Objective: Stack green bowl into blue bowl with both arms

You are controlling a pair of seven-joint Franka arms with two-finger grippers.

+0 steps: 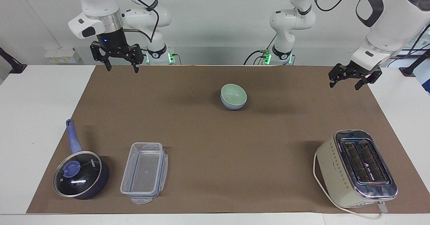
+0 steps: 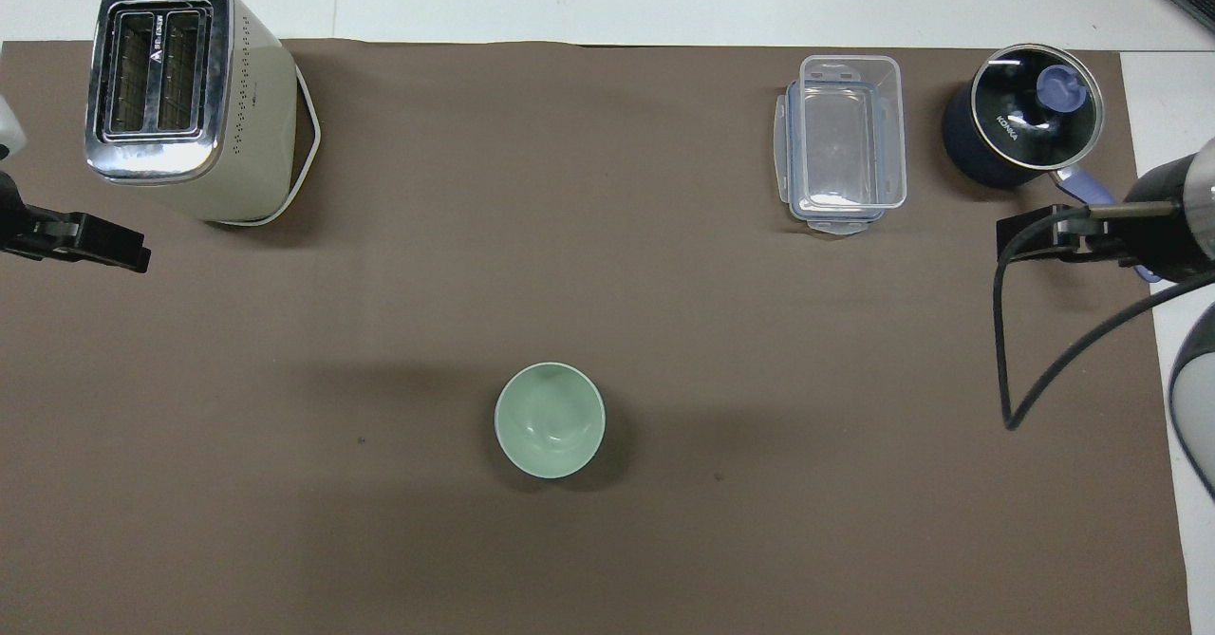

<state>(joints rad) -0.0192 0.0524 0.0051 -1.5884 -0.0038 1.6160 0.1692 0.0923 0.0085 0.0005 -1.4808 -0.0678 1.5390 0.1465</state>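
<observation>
The green bowl [image 1: 233,94] sits nested inside the blue bowl [image 1: 233,106] on the brown mat, midway between the two arms' ends. In the overhead view only the green bowl [image 2: 550,420] shows; the blue bowl is hidden under it. My right gripper [image 1: 122,68] is open and empty, raised over the mat's edge toward the right arm's end; it also shows in the overhead view [image 2: 1054,232]. My left gripper [image 1: 345,83] is open and empty, waiting in the air over the mat's edge at the left arm's end; it also shows in the overhead view [image 2: 95,241].
A cream and chrome toaster [image 1: 356,167] stands farther from the robots at the left arm's end. A clear plastic container [image 1: 144,173] and a dark blue lidded saucepan [image 1: 80,174] stand farther from the robots at the right arm's end.
</observation>
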